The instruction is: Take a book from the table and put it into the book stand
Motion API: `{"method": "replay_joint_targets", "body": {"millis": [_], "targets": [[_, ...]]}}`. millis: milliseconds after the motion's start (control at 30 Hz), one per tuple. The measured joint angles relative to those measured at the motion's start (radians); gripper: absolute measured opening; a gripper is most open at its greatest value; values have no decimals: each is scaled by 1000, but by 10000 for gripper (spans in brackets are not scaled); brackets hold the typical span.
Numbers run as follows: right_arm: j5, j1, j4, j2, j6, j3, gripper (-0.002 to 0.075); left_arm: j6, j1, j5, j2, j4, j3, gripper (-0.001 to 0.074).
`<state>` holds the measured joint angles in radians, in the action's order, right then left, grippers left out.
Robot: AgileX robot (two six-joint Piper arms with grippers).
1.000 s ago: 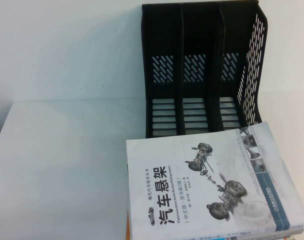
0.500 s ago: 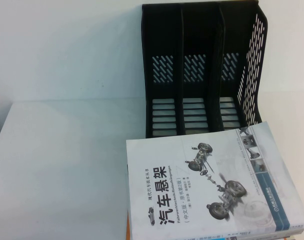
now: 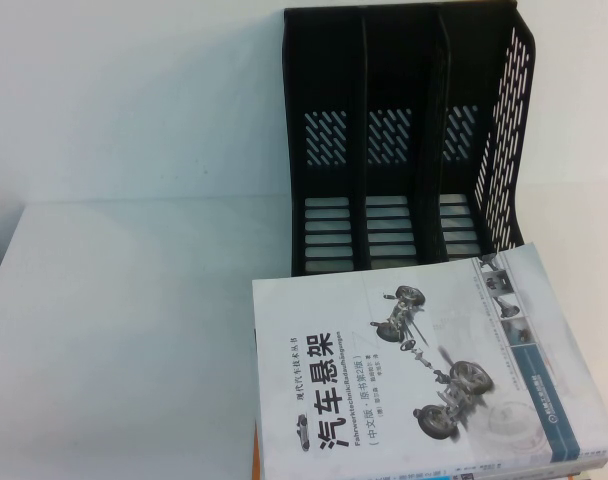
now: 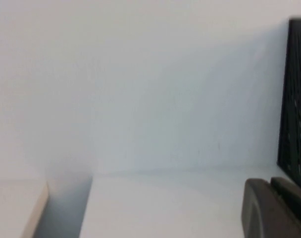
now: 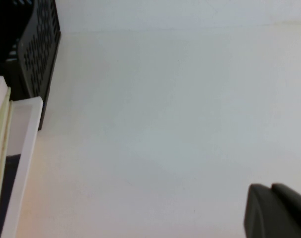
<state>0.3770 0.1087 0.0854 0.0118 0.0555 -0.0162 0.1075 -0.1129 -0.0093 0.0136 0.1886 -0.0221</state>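
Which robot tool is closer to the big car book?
Probably the right. The right tool has the book close beside it in its wrist view. The left tool sees only the book stand, no book. Neither appears in the high view.

From my left wrist camera I see the white tabletop [image 4: 165,208] meeting a pale wall. The black book stand [image 4: 295,104], its side perforated, stands at one edge. A dark part of my left tool [image 4: 272,210] fills one corner.
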Motion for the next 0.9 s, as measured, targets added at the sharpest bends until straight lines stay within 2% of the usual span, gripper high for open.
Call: {"method": "replay_joint_targets", "body": {"millis": [233, 333, 500, 600, 733, 900], "targets": [[-50, 0, 63, 0, 0, -5, -3, 0, 0, -252, 0, 0, 0, -4], [-196, 0, 71, 0, 0, -14, -3, 0, 0, -329, 0, 0, 0, -4], [-603, 0, 78, 0, 0, -14, -3, 0, 0, -451, 0, 0, 0, -4], [-780, 0, 80, 0, 0, -14, -3, 0, 0, -471, 0, 0, 0, -3], [-925, 0, 82, 0, 24, -14, -3, -11, 0, -474, 0, 2, 0, -4], [-1012, 0, 82, 0, 61, -12, -3, -85, 0, -478, 0, 12, 0, -4]]}}
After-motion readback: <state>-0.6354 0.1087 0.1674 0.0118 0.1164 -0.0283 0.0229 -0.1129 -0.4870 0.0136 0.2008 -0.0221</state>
